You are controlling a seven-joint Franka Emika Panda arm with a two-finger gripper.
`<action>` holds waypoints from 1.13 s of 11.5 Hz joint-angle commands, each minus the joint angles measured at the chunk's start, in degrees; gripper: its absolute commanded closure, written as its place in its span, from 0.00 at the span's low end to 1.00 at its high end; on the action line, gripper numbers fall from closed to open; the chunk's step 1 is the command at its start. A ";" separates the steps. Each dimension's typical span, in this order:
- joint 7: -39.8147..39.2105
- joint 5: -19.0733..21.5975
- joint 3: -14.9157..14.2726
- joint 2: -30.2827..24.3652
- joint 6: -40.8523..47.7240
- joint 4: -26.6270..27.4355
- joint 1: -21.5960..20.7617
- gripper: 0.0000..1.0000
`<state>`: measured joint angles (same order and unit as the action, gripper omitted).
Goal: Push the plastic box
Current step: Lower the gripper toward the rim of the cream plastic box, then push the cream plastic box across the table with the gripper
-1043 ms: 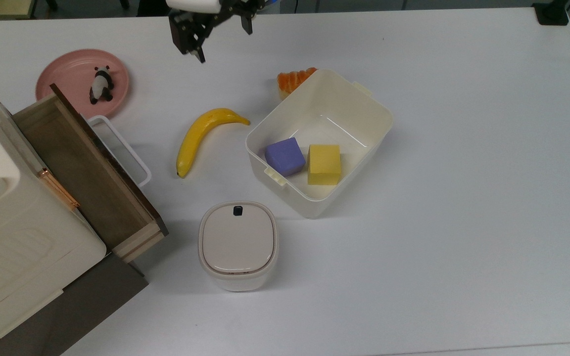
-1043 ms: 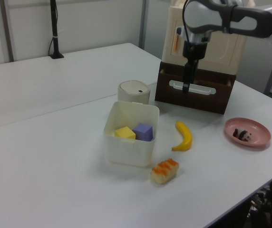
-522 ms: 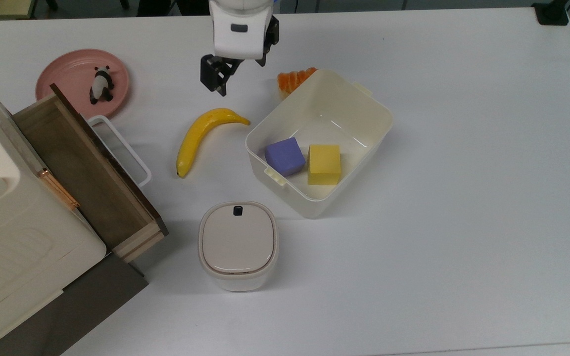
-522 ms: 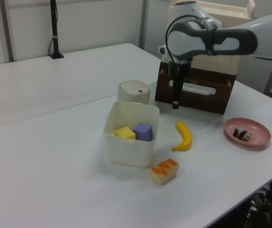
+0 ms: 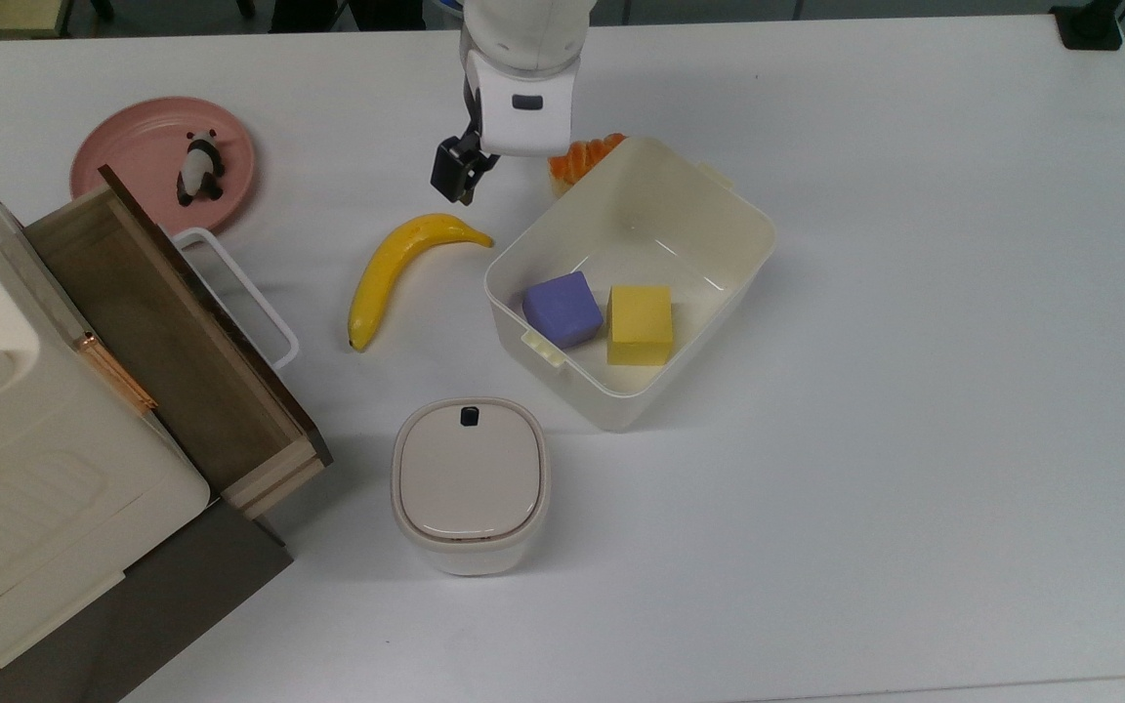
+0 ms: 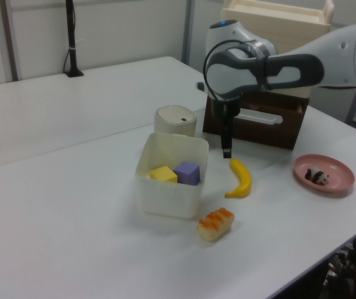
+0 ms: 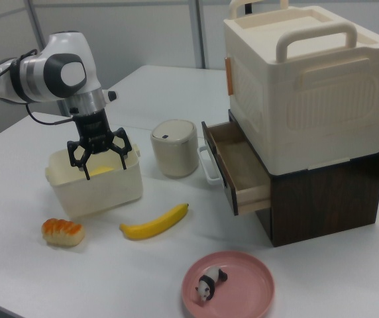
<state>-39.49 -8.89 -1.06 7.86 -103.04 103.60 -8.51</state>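
gripper [image 7: 101,161] | fingers spread, holding nothing | plastic box [image 5: 744,256] down-right of it in the top view (not touching)

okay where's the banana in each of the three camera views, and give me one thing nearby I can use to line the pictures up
Top view: the banana lies left of centre, just off the plastic box's left side.
Left view: the banana lies right of centre, to the plastic box's right.
Right view: the banana lies low in the middle, in front of the plastic box.
Shared landmark: the plastic box, beside the banana in every view.
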 commanded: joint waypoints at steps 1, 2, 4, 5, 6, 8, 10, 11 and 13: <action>-0.76 -1.48 -0.25 1.02 -1.46 1.07 -1.50 0.00; -0.59 -1.48 -0.25 1.71 -1.46 0.99 -1.68 0.00; -0.32 -1.48 -0.25 2.77 -2.68 0.81 -2.38 0.00; -0.32 -1.48 -0.25 3.30 -3.22 0.81 -2.65 0.00; -0.23 -1.39 -0.34 3.83 -3.74 0.55 -2.65 0.00; -0.23 -1.39 -0.25 4.79 -5.68 0.55 -2.91 0.00; -0.23 -1.30 -0.25 5.85 -7.43 0.02 -3.61 0.00; -0.23 -1.22 -0.25 5.85 -8.22 -0.15 -3.70 0.00; -0.15 -1.13 1.14 6.72 -9.02 -0.42 -4.06 0.00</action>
<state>-39.50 -9.22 -0.85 13.90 -110.55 103.61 -11.49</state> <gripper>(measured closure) 0.000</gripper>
